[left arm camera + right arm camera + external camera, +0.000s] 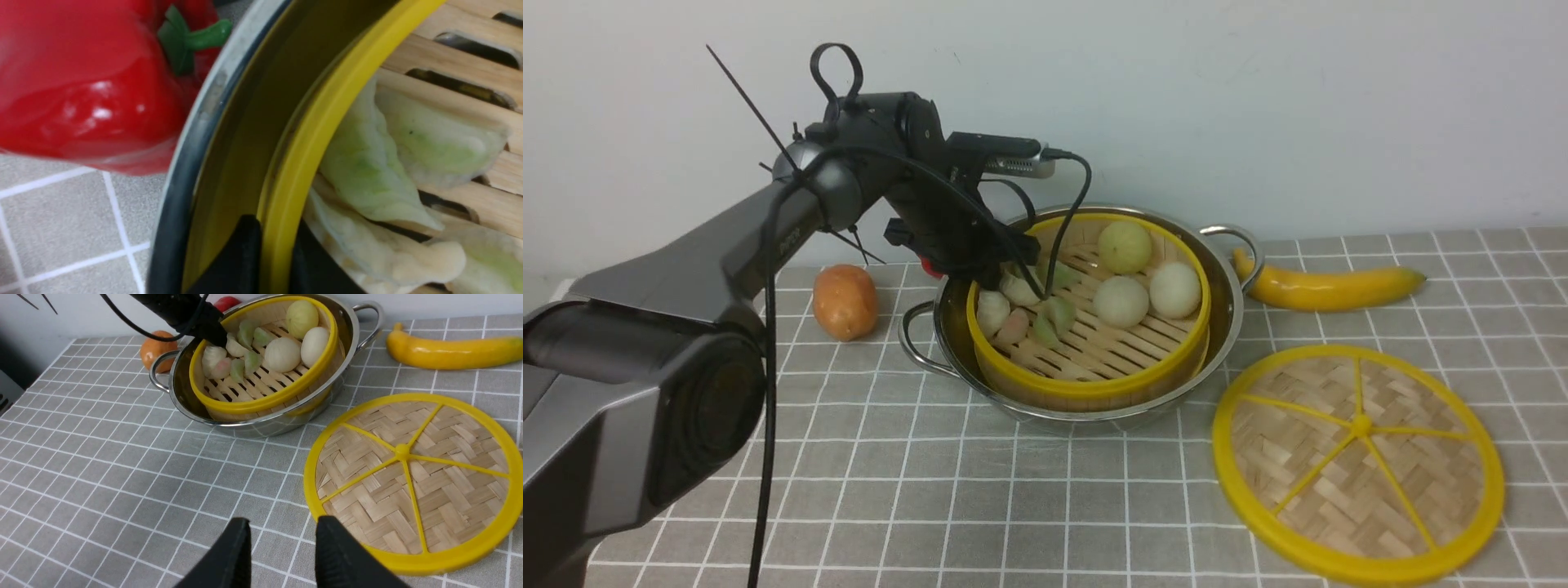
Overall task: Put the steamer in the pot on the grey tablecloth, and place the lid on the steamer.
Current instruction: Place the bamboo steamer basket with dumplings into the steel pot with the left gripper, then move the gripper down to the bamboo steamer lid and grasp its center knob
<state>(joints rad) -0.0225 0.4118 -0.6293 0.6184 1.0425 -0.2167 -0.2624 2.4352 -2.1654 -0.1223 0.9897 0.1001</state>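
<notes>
Clamped on the yellow rim of the round, slat-walled bamboo steamer (1168, 357), the left hand (276, 245) has its dark fingers closed to the rim's thickness, one on either side; the right hand (282, 526) shows its fingers parted with a gap between them and nothing in it. With its toy buns and dumplings aboard, the steamer sits inside the wide, shiny stainless-steel pot (1232, 327), which stands on the grey tablecloth with thin white grid lines (1062, 506); the placing looks all but finished, with the release of the rim left and perhaps a small settling, since the basket seems to lie a little unevenly in the pot. The flat woven bamboo lid with thick yellow rim and spokes (1360, 465) lies on the cloth near the pot, so the whole covering step remains. Hard to make out is the basket's underside, hidden by the pot wall, so whether it rests flat on the bottom I cannot tell; the left arm covers part of the rim in the front view; the glossy red pepper (94, 90) is mostly hidden there too, and the right arm is out of that view.
</notes>
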